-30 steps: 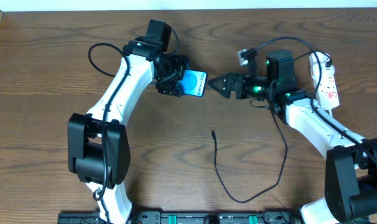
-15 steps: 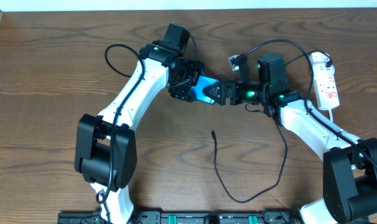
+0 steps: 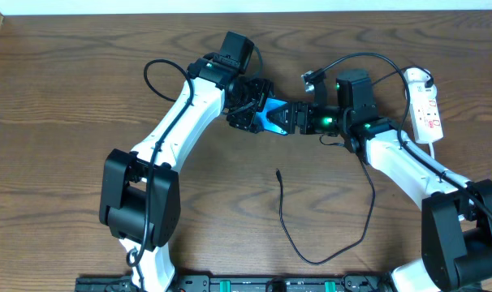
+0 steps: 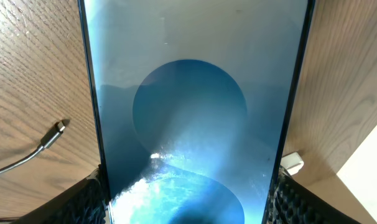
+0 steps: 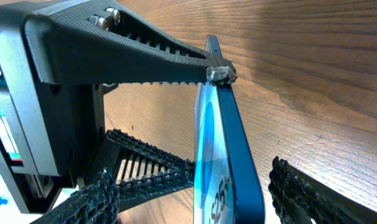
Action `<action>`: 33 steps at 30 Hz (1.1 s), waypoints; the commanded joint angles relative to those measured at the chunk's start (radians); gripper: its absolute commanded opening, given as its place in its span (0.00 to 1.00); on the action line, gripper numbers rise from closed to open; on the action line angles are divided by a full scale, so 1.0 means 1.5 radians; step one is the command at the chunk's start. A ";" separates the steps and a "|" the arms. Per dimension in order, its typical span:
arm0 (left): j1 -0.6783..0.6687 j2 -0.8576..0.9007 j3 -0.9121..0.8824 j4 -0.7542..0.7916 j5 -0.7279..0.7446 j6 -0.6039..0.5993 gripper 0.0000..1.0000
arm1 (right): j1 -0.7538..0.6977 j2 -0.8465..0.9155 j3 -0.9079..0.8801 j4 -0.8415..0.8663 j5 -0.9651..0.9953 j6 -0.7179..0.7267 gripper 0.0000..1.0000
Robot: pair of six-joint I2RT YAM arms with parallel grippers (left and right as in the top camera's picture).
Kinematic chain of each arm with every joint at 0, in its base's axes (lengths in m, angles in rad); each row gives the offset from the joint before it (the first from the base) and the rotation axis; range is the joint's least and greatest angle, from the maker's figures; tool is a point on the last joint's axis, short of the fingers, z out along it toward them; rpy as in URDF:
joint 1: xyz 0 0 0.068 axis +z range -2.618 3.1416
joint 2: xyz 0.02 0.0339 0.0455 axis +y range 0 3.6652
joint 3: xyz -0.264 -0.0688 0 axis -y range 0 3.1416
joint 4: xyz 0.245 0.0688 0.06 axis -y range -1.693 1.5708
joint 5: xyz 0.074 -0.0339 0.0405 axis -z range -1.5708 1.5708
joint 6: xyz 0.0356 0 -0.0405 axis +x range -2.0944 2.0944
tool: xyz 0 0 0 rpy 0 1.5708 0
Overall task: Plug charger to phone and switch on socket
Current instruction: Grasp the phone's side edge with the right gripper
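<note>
1. The left end effector pinches the phone across its width. In the left wrist view its two fingers press against the two long black edges of the phone.
2. The phone is held above the bench, near the far middle, between the two arms. Its screen is bright blue with a darker circle on it.
3. The right end effector meets the free end of the phone from the other side. In the right wrist view its fingers are spread, one on each side of the phone, which shows edge-on. There is a gap on both sides, so they are not touching it.
4. In that same view the tip of one left finger touches the edge of the phone.
5. The charger lies loose on the bench, nearer to the robot than the phone, and no end effector holds it. Its connector tip points toward the phone but is well apart from it. The cable runs down from the tip, curves to the right and comes up again beside the right arm.
6. The socket, a white power strip with red markings, lies at the far right of the bench, just beside the right arm. Neither end effector touches it.
</note>
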 commanded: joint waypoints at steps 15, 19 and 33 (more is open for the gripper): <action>0.000 -0.013 0.009 0.006 0.046 -0.017 0.08 | 0.034 0.003 0.012 -0.005 0.057 0.027 0.72; 0.000 -0.013 0.009 0.006 0.046 -0.017 0.07 | 0.034 0.003 0.012 -0.005 0.068 0.027 0.61; -0.005 -0.013 0.009 0.006 0.046 -0.017 0.08 | 0.034 0.003 0.012 -0.005 0.070 0.027 0.31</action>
